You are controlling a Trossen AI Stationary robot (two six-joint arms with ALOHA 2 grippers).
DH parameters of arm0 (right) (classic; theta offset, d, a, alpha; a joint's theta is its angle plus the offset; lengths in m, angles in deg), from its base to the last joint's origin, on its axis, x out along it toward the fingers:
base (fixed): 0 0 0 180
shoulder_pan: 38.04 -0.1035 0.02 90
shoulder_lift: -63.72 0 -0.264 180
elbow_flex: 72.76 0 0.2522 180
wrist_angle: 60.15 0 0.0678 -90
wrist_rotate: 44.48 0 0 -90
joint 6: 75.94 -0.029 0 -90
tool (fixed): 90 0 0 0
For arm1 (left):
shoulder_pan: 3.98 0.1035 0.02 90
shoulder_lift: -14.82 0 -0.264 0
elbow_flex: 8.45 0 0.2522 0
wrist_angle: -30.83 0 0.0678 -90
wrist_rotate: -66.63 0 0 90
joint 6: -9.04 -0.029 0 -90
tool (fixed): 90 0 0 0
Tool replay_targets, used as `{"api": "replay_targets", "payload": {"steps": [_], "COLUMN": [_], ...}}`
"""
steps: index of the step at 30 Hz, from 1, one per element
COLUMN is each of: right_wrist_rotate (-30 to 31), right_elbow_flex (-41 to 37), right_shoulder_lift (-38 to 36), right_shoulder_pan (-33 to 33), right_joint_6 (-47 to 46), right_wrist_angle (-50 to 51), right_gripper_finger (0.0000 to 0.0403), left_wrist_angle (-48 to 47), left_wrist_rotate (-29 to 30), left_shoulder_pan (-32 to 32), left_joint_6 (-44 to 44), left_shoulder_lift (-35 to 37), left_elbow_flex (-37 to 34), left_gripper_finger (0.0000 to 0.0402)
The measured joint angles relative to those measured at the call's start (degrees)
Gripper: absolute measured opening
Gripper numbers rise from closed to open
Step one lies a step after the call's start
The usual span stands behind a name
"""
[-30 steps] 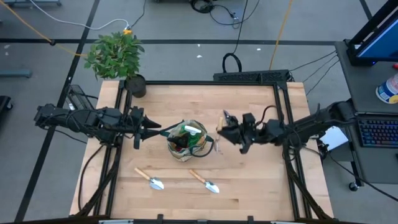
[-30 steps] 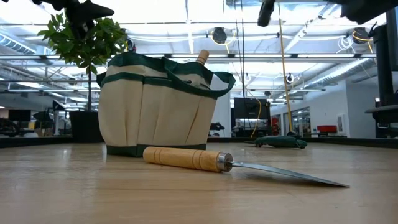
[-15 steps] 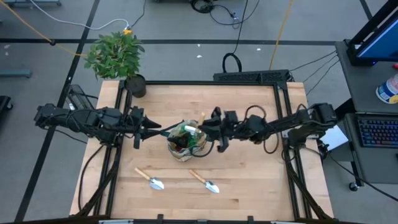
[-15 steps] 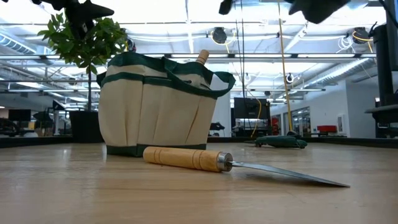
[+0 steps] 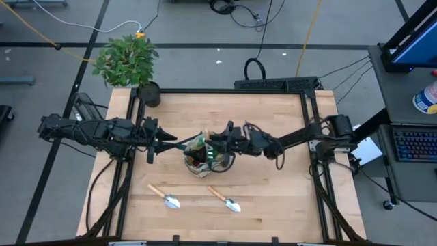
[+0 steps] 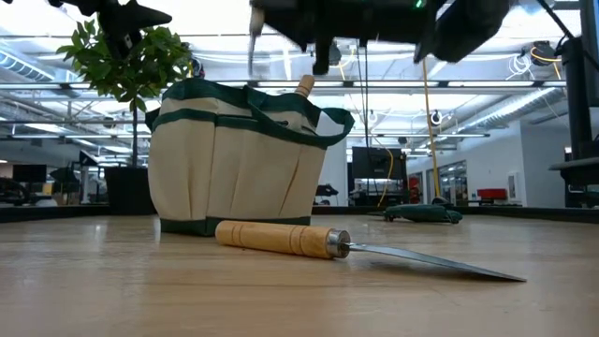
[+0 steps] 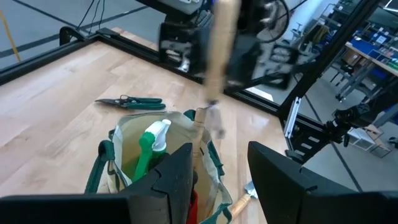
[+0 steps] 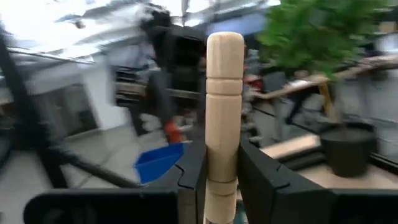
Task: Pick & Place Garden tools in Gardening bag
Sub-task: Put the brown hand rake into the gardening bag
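Wooden-handled tool (image 8: 224,118) upright in right gripper (image 8: 222,186)

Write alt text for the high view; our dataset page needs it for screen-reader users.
Seen from above, the right pincer holds a wooden-handled tool over the canvas bag at the middle of a wooden table. The left pincer is empty beside the bag, and two trowels lie nearer the front edge.
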Motion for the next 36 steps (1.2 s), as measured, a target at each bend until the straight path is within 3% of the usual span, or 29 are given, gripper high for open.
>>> {"api": "replay_targets", "payload": {"steps": [5, 10, 22, 36], "right_wrist_rotate": [4.9, 4.8, 6.4, 6.0], "right_elbow_flex": [0.0, 0.0, 0.0, 0.0], "right_shoulder_lift": [3.0, 3.9, 3.9, 3.8], "right_shoulder_pan": [1.4, 1.6, -1.8, -1.5], "right_joint_6": [-0.7, -3.6, -1.3, 1.3], "right_wrist_angle": [-0.1, 0.0, 5.1, 3.9], "right_gripper_finger": [0.0058, 0.0058, 0.0058, 0.0059], "left_wrist_angle": [0.0, 0.0, 0.0, 0.0], "left_wrist_rotate": [0.0, 0.0, 0.0, 0.0], "left_shoulder_pan": [0.0, 0.0, 0.0, 0.0], "left_joint_6": [-1.3, -2.6, -2.1, -1.3], "left_shoulder_lift": [0.0, 0.0, 0.0, 0.0], "left_elbow_flex": [0.0, 0.0, 0.0, 0.0], "left_gripper_finger": [0.0159, 0.0159, 0.0159, 0.0159]}}
